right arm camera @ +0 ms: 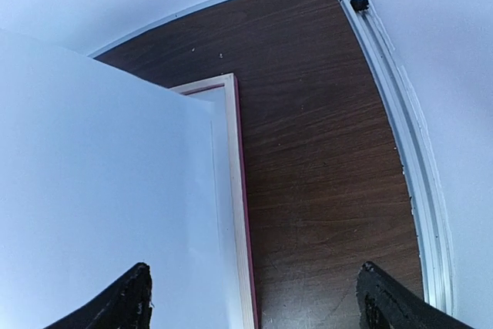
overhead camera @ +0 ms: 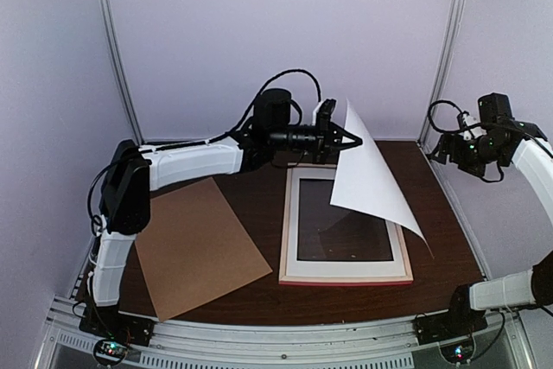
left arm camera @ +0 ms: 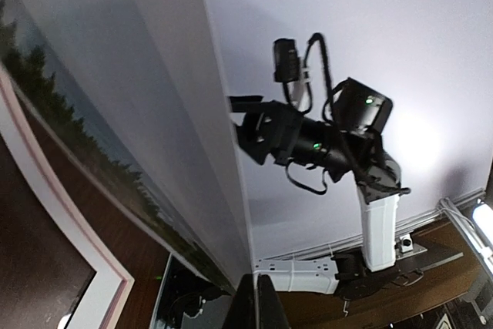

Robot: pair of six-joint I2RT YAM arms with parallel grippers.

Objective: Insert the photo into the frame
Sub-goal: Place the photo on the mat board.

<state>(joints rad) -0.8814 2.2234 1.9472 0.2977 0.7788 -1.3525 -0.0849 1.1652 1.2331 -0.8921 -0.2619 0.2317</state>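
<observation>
While hanging from left gripper (overhead camera: 348,137), clamped tight on its left edge: photo (overhead camera: 371,174) tilted, white back up, over right half of frame (overhead camera: 346,281). Right gripper (right arm camera: 254,271) spread wide, raised off right, holding nothing. Brown backing board (overhead camera: 199,244) flat left of frame.

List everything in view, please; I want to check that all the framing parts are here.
photo: one, white back showing, held up tilted above the frame
frame: one, pink and pale wood, flat at table centre
mat: one, white, inside the frame
backing board: one, brown, flat, left of the frame
table: one, dark wood
left fingers: black, shut on the photo's left edge
right fingers: black, open, empty, at the right
</observation>
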